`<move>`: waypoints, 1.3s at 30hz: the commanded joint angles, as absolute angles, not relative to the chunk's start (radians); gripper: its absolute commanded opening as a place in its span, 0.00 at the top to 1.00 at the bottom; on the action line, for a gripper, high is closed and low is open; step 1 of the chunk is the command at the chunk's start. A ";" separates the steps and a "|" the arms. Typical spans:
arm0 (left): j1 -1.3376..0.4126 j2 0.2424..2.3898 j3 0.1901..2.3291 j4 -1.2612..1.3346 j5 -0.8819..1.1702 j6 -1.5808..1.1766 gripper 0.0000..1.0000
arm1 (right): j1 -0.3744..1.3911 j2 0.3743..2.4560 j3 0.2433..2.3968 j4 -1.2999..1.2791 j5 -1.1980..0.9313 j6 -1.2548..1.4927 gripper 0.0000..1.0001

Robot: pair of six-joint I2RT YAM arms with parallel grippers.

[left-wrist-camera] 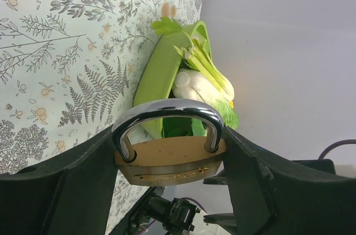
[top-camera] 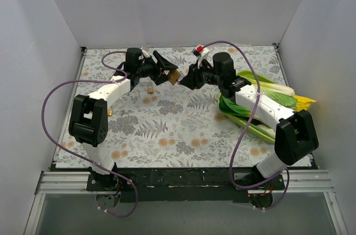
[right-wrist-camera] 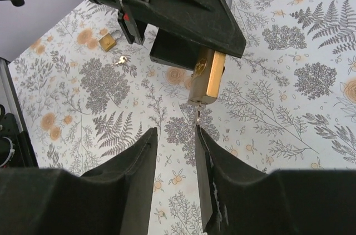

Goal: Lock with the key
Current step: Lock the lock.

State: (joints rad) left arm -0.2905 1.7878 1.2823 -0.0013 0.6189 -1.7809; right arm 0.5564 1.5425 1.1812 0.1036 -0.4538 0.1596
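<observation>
The left claw (left-wrist-camera: 169, 131) pinches the brass padlock (left-wrist-camera: 167, 160) by its sides, raised above the worktop (right-wrist-camera: 278, 107). One key (right-wrist-camera: 196, 119) hangs at its underside, just at the right claw (right-wrist-camera: 175, 130), whose fingers stand apart. There are three padlocks in all: one small padlock (right-wrist-camera: 107, 41) lies beside a second key (right-wrist-camera: 120, 61).

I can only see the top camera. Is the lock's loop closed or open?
Observer: Closed. The left wrist view shows both ends of the loop inside the lock, which the left tool clamps.
Operator: Is the key in it?
Observer: The right wrist view shows a thin metal piece, likely the key, sticking out of the lock's bottom.
Operator: Is the right tool holding it?
Observer: Not gripped. The right tool has its fingers apart by the key, table showing between them.
</observation>
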 commanded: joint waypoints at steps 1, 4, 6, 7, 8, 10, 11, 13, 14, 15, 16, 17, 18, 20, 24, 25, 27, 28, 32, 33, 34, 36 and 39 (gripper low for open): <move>-0.293 1.686 1.295 0.046 0.660 -1.801 1.00 | 0.555 1.569 1.177 0.104 -0.469 0.160 0.60; -0.293 1.683 1.287 0.044 0.663 -1.801 1.00 | 0.554 1.591 1.186 0.115 -0.472 0.160 0.62; -0.293 1.686 1.281 0.044 0.663 -1.802 1.00 | 0.555 1.604 1.193 0.126 -0.472 0.161 0.63; -0.293 1.684 1.281 0.044 0.664 -1.802 1.00 | 0.555 1.621 1.207 0.129 -0.472 0.161 0.63; -0.293 1.684 1.281 0.046 0.664 -1.801 1.00 | 0.555 1.631 1.216 0.129 -0.472 0.163 0.64; -0.293 1.681 1.282 0.045 0.663 -1.796 1.00 | 0.555 1.652 1.230 0.130 -0.472 0.163 0.65; -0.293 1.680 1.282 0.038 0.660 -1.793 1.00 | 0.555 1.657 1.245 0.130 -0.474 0.163 0.66; -0.293 1.678 1.285 0.028 0.654 -1.783 1.00 | 0.557 1.677 1.259 0.126 -0.485 0.164 0.67; -0.293 1.677 1.287 0.022 0.653 -1.781 1.00 | 0.557 1.681 1.275 0.121 -0.486 0.164 0.67; -0.293 1.677 1.289 0.020 0.652 -1.776 1.00 | 0.557 1.686 1.281 0.118 -0.489 0.164 0.67; -0.293 1.677 1.287 0.018 0.650 -1.773 1.00 | 0.555 1.693 1.285 0.112 -0.494 0.163 0.68; -0.295 1.675 1.287 0.015 0.646 -1.767 1.00 | 0.557 1.697 1.293 0.109 -0.497 0.161 0.68; -0.295 1.675 1.289 0.014 0.647 -1.767 1.00 | 0.557 1.700 1.296 0.109 -0.502 0.163 0.70; -0.295 1.677 1.287 0.014 0.646 -1.767 1.00 | 0.557 1.709 1.305 0.101 -0.503 0.161 0.72; -0.295 1.678 1.293 0.015 0.646 -1.761 1.00 | 0.558 1.729 1.324 0.098 -0.503 0.166 0.77; -0.295 1.677 1.295 0.014 0.644 -1.756 1.00 | 0.560 1.733 1.331 0.094 -0.506 0.167 0.78; -0.295 1.677 1.299 0.014 0.643 -1.752 1.00 | 0.558 1.747 1.348 0.081 -0.517 0.169 0.79; -0.295 1.678 1.301 0.014 0.643 -1.749 1.00 | 0.558 1.752 1.351 0.078 -0.518 0.169 0.80; -0.295 1.680 1.305 0.015 0.640 -1.746 1.00 | 0.558 1.763 1.368 0.058 -0.529 0.167 0.80; -0.295 1.680 1.305 0.015 0.640 -1.746 1.00 | 0.558 1.766 1.368 0.054 -0.531 0.169 0.80; -0.295 1.680 1.305 0.017 0.640 -1.744 1.00 | 0.558 1.767 1.368 0.045 -0.532 0.169 0.80; -0.295 1.680 1.307 0.018 0.638 -1.743 1.00 | 0.558 1.769 1.368 0.037 -0.534 0.170 0.79; -0.295 1.683 1.307 0.021 0.637 -1.741 1.00 | 0.560 1.766 1.364 0.031 -0.526 0.170 0.76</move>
